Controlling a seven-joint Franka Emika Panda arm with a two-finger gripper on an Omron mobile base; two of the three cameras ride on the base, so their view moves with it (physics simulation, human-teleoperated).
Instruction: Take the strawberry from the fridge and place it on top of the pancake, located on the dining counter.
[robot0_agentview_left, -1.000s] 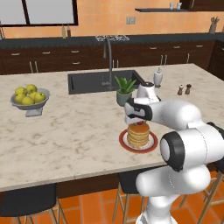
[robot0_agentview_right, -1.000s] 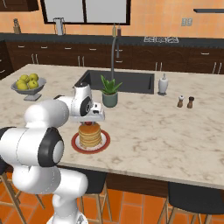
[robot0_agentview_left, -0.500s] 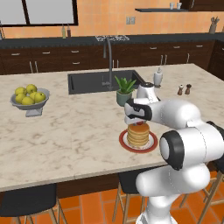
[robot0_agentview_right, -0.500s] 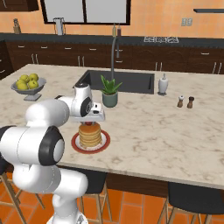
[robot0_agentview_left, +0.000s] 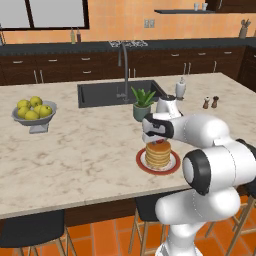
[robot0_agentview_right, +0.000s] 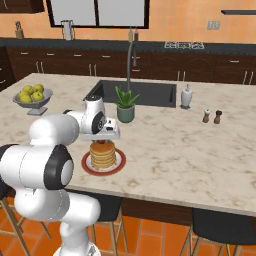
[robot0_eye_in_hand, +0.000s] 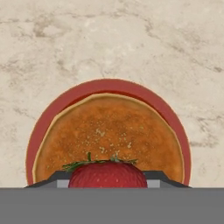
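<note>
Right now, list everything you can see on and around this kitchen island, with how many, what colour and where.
dining counter: one, beige marbled, centre of the room
sink: one, dark, inset at the counter's far side
faucet: one, grey, at the sink's near edge
fruit bowl: one, grey with yellow-green fruit, counter's left end
potted plant: one, green in a grey pot, beside the sink
soap bottle: one, white, right of the sink
shakers: two, dark, right part of the counter
plate: one, red-rimmed, near edge
pancake: one golden stack, on the plate
strawberry: one, red, between the fingers over the pancake
stools: dark, under the near edge
hand: one, white, holding the strawberry above the stack
</note>
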